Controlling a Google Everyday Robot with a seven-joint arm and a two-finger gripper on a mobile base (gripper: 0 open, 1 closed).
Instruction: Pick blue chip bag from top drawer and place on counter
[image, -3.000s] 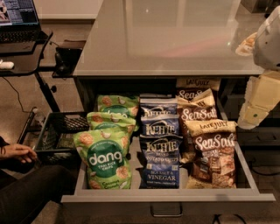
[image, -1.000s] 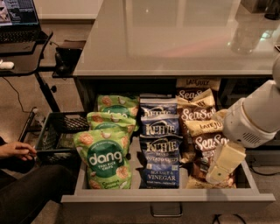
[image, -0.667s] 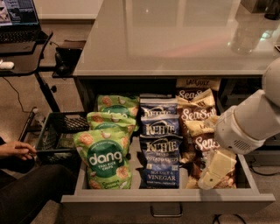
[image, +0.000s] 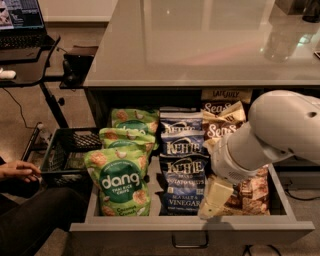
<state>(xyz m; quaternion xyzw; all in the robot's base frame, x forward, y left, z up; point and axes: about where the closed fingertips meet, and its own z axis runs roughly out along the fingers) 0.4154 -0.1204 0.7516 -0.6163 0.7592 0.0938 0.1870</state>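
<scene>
The top drawer (image: 125, 233) stands pulled open below the counter (image: 200, 45). Three blue chip bags stand one behind the other in its middle column; the front one (image: 182, 187) reads "KETTLE" and "SEA SALT & VINEGAR". My gripper (image: 215, 199) is a cream piece at the end of the white arm (image: 280, 130). It hangs low at the drawer's front, over the brown bags and just right of the front blue bag. It holds nothing that I can see.
Green "dang" bags (image: 119, 182) fill the drawer's left column and brown "Sea Salt" bags (image: 220, 125) the right. A black crate (image: 65, 155), a black desk with a laptop (image: 20, 25) and a person's hand (image: 17, 170) are at the left.
The arm has swung down from the right of the counter into the open drawer and moved left. The gripper now sits lower, closer to the front blue bag. The bags have not moved.
</scene>
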